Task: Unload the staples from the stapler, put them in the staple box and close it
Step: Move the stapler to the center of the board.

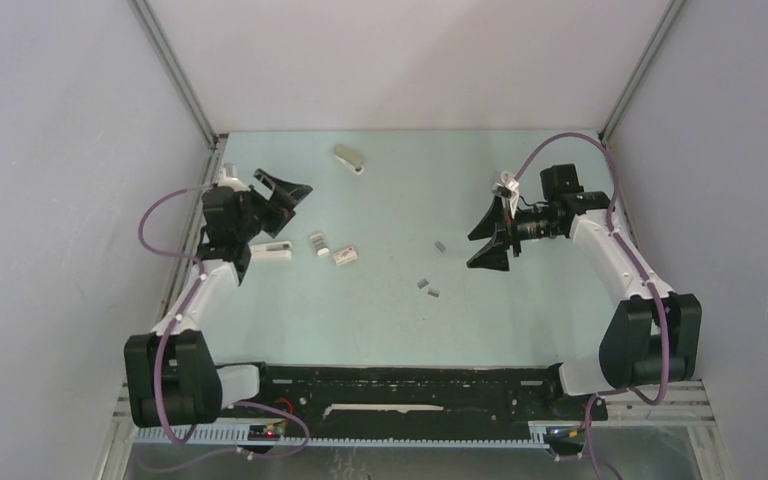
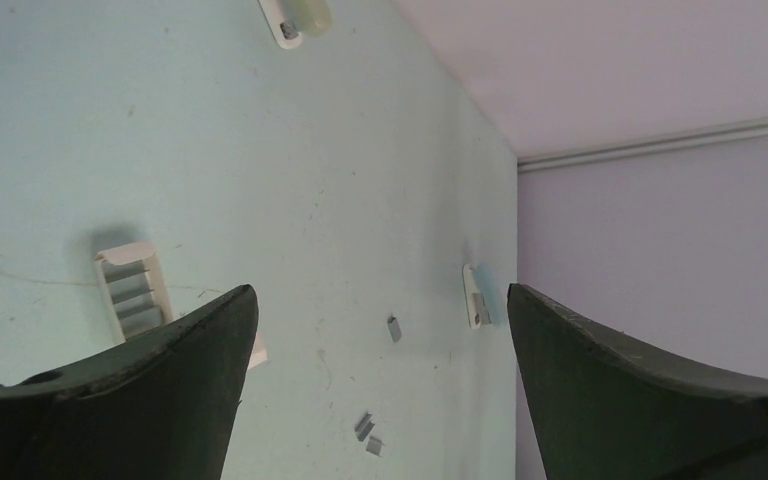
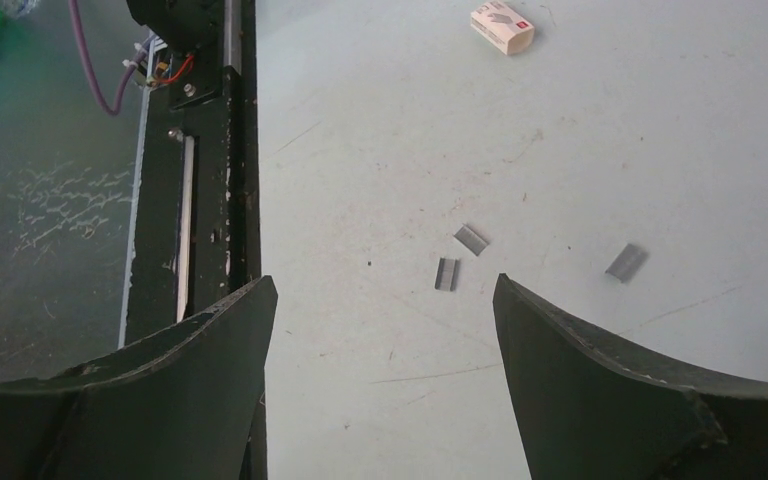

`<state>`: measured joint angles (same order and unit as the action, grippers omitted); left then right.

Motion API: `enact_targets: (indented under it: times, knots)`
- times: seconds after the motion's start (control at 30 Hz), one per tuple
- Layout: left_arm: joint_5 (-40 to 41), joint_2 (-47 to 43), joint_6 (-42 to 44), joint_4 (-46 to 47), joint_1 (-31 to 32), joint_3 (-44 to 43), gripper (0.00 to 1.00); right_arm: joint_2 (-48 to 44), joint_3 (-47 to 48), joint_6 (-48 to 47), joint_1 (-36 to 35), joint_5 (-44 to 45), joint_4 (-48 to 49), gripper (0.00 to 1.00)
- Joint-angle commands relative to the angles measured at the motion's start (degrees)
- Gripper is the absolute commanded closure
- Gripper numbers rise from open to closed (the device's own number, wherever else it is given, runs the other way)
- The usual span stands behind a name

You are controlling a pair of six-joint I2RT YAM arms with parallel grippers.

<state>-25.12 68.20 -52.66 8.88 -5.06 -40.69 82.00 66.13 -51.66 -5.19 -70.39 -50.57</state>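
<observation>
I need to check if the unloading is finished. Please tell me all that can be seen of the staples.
The staples are three short grey strips, metallic by their look, lying flat and loose on the pale green table, between the two arms. Two lie close together but apart; the third lies alone, farther from the arm bases. No stapler holds them. Only the table touches them: the left claw and the right claw are open and away from them.

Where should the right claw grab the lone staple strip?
Likely across its short width at mid-length, from straight above: the lone staple strip lies flat on the table, leaving only its long edges to pinch. Turn the open right claw to its diagonal.
</observation>
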Motion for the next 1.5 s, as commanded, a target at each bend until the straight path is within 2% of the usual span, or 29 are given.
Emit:
enact_targets:
  times: [0.0, 0.43, 0.73, 0.87, 1.13, 1.27, 1.47]
  knots:
    - [1.0, 3.7, 3.4, -0.7, 2.8, -5.2, 0.0, -1.7, -0.5, 1.6, 1.0, 0.2, 2.2, 0.11]
    - [2.1, 12.0, 4.2, -4.2, 7.8, -12.6, 0.01, 0.9, -0.4, 4.1, 2.4, 2.6, 4.3, 0.11]
    - [9.2, 9.1, 4.6, -12.4, 8.6, -15.2, 0.02, 3.1, 1.8, 5.3, 2.8, 2.4, 4.3, 0.11]
    - [9.7, 9.5, 5.6, -13.2, 8.7, -16.2, 0.02, 3.0, 1.9, 5.3, 3.2, 3.2, 4.1, 0.11]
    - [9.1, 14.5, 9.4, -12.3, 10.6, -19.7, 0.02, 2.9, 2.1, 2.1, 4.7, 6.6, 1.0, 0.12]
    - [12.5, 17.4, 6.4, -12.3, 12.2, -21.6, 0.02, 4.0, 3.1, 1.8, 6.4, 6.2, -0.1, 0.12]
    - [17.3, 26.3, 2.6, -14.4, 14.8, -30.6, 0.06, 6.1, 4.5, 1.7, 6.3, 4.4, 0.1, 0.13]
